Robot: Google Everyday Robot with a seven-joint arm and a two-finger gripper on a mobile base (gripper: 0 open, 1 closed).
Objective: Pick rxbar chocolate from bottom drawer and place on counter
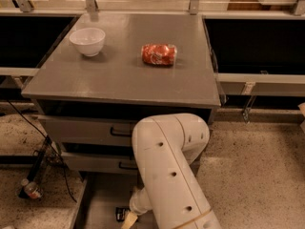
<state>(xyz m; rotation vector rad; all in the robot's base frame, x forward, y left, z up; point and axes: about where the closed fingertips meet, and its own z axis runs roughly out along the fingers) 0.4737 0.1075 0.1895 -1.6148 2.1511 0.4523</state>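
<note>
The rxbar chocolate (119,213) shows as a small black piece on the floor of the open bottom drawer (101,200), at the lower edge of the view. My gripper (128,218) reaches down into that drawer right beside the bar, on its right, and my bulky white arm (167,175) hides most of it. Whether it touches the bar I cannot tell. The grey counter (119,80) spreads above the drawers.
On the counter stand a white bowl (87,40) at the back left and a crushed red can (158,54) near the middle. Two grey drawers with black handles (119,132) sit under the counter. Cables and a small bottle (30,190) lie on the floor at left.
</note>
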